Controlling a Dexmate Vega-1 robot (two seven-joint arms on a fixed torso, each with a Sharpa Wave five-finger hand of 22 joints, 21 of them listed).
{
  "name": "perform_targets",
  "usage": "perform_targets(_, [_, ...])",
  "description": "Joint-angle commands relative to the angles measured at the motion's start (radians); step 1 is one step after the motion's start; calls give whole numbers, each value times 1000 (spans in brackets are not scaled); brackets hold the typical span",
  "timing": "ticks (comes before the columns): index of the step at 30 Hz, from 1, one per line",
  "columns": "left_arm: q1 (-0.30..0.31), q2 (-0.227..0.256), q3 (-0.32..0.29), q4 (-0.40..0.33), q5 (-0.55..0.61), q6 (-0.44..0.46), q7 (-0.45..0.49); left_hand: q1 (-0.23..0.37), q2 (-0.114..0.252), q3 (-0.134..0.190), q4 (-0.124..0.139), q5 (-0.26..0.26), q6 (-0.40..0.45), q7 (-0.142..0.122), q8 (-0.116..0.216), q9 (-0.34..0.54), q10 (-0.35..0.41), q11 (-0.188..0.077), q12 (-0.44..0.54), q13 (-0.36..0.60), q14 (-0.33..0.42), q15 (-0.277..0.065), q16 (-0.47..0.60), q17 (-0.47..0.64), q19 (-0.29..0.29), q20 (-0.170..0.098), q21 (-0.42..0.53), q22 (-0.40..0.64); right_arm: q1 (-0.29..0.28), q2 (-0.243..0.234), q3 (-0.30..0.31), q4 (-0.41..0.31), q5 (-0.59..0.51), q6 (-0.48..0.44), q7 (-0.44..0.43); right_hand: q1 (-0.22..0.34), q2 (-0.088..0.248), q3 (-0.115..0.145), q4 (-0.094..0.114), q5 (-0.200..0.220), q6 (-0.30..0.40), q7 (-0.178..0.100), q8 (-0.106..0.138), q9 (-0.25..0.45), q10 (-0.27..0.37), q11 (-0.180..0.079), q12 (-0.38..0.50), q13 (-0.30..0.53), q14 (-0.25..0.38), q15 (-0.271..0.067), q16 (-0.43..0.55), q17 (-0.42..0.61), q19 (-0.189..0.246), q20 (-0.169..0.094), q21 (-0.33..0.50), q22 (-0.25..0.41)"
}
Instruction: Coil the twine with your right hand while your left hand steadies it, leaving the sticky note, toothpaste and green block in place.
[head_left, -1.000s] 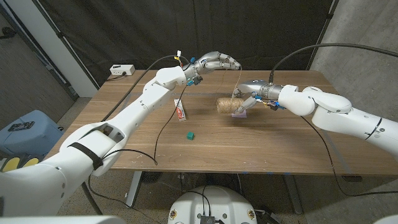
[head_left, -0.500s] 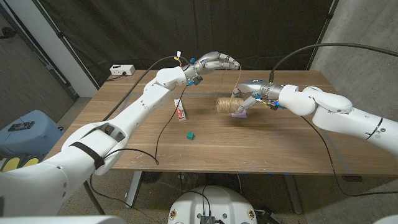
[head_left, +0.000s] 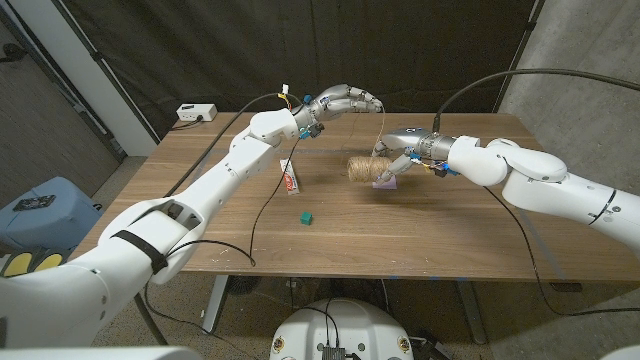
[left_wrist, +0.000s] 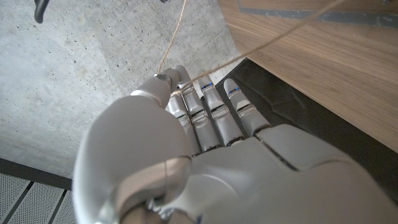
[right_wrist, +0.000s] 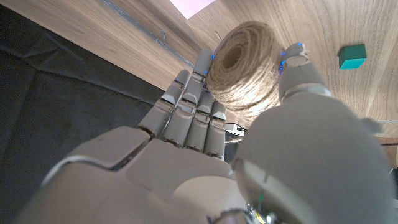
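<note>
1. The right hand (head_left: 397, 160) is gripping the twine ball (head_left: 366, 168) – in the right wrist view its fingers (right_wrist: 186, 115) are lying along one side of the ball (right_wrist: 241, 65) and its thumb along the other, so the ball is being held between them, over the surface or touching it; which of the two is hard to tell.
2. The left hand (head_left: 345, 100) is hanging raised above the far edge of the surface, fingers together and curled, and the loose strand (head_left: 381, 130) is running from it down to the ball. In the left wrist view the strand (left_wrist: 186, 87) is crossing the fingertips (left_wrist: 180, 74), apparently pinched there, and it looks taut.
3. The purple sticky note (head_left: 384, 183) is lying just beside the ball, partly under the right hand; the toothpaste (head_left: 290, 177) is lying well to the robot's left of it, and the green block (head_left: 305, 217) is sitting nearer the front edge, apart from both hands.
4. The ball is likely light and firm but fibrous – it should be gripping well against the fingers, though a round wound body may be rolling if released.
5. Holding across the ball's sides, as now, is pressing on the winding band, not leaving it free for turning.
6. The strand is thin and limp, so it needs steady tension from the left hand; slack would be letting loops slip off or drag over the sticky note.
</note>
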Motion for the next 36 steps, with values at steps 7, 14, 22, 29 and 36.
perform_targets(7, [14, 10, -11, -18, 10, 27, 31, -1, 2, -6, -3, 8, 12, -5, 4, 2, 15, 1, 0, 7, 11, 2, 2, 3, 5, -2, 4, 4, -8, -18, 9, -26, 17, 22, 15, 163, 171, -6, 0, 6, 207, -195, 5, 5, 158, -147, 7, 3, 6, -120, -5, 3, 11, -83, 0, 3])
perform_targets(14, [10, 8, -11, -9, 14, 26, 34, -1, 2, -5, -3, 9, 11, -3, 4, 2, 16, 0, 0, 9, 10, 1, 1, 4, 5, -1, 4, 5, -13, -27, 16, -39, 28, 28, 19, 163, 172, -6, 0, 6, 207, -194, 5, 5, 159, -146, 7, 3, 6, -120, -7, 4, 11, -83, 0, 3])
perform_targets(22, [7, 2, -11, 8, 13, 22, 32, -1, 4, -6, -2, 9, 13, -4, 5, 3, 16, 2, -2, 12, 12, 1, 1, 5, 5, 0, 4, 5, -20, -37, 27, -53, 38, 31, 19, 163, 173, -7, 0, 6, 206, -194, 5, 5, 160, -146, 6, 4, 8, -120, -8, 6, 11, -83, 0, 3])
perform_targets(29, [4, 1, -9, 16, 19, 25, 37, -1, 4, -6, -3, 9, 12, -3, 5, 3, 17, 0, -2, 13, 11, 1, 1, 6, 5, 0, 4, 5, -21, -40, 33, -54, 43, 43, 14, 162, 174, -9, 1, 6, 211, -194, 6, 5, 161, -146, 6, 3, 11, -119, -8, 8, 12, -84, 0, 3])
perform_targets(36, [-3, -5, -8, 34, 21, 23, 37, -2, 4, -6, -2, 9, 13, -2, 5, 3, 18, 0, -4, 13, 11, 1, 0, 6, 5, -1, 4, 5, -16, -40, 39, -52, 57, 53, 23, 162, 175, -10, 0, 6, 212, -195, 6, 5, 161, -147, 5, 4, 10, -120, -10, 8, 13, -84, 0, 3])
